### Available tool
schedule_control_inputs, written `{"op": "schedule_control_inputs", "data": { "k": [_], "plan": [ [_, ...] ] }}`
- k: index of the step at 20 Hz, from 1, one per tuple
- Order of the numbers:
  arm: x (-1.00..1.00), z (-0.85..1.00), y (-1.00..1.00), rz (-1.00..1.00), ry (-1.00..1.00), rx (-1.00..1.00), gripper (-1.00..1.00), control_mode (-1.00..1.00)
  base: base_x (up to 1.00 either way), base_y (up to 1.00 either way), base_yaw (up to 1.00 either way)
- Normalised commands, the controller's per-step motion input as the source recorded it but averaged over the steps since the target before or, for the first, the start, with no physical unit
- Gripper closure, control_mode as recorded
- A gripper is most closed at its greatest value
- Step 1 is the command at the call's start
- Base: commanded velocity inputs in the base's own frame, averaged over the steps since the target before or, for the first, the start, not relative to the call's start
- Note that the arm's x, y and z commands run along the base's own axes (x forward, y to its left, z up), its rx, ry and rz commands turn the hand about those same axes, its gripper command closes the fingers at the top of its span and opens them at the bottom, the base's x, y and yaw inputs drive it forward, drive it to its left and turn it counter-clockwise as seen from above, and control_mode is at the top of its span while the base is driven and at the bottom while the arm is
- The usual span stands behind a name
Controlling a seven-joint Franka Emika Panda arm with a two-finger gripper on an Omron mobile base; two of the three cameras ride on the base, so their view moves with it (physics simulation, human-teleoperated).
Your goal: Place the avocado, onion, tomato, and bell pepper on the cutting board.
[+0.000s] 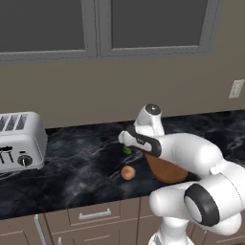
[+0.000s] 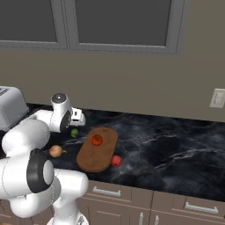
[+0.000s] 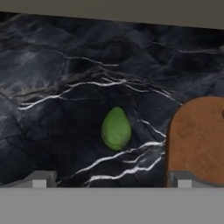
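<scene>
the gripper (image 3: 112, 179) hangs with fingers wide apart over the avocado (image 3: 116, 128) at frame centre, lined up for a grasp; the cutting board (image 3: 199, 140) waits at right, holding the tomato (image 2: 97, 140).

Avocado (image 3: 116, 129) just sitting on the black marble counter (image 3: 52, 109), between the wide-apart fingertips (image 3: 41, 178). Cutting board (image 3: 197, 140) is beside it, not touching.

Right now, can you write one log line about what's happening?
tool: open, above avocado | avocado: on counter, beside board | tomato: on board | onion: on counter
</scene>
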Motion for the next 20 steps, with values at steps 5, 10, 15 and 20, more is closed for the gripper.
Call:
{"op": "schedule_control_inputs", "data": {
  "k": [5, 10, 15, 20],
  "plan": [
    [0.23, -0.24, 0.02, 0.00, 0.04, 0.00, -1.00, -1.00, 0.00, 0.00, 0.00],
    [0.20, -0.21, 0.08, 0.00, 0.08, 0.00, -1.00, -1.00, 0.00, 0.00, 0.00],
    [0.18, -0.24, 0.06, 0.00, 0.08, 0.00, -1.00, -1.00, 0.00, 0.00, 0.00],
    [0.17, -0.21, 0.01, 0.00, 0.06, 0.00, -1.00, -1.00, 0.00, 0.00, 0.00]
  ]
}}
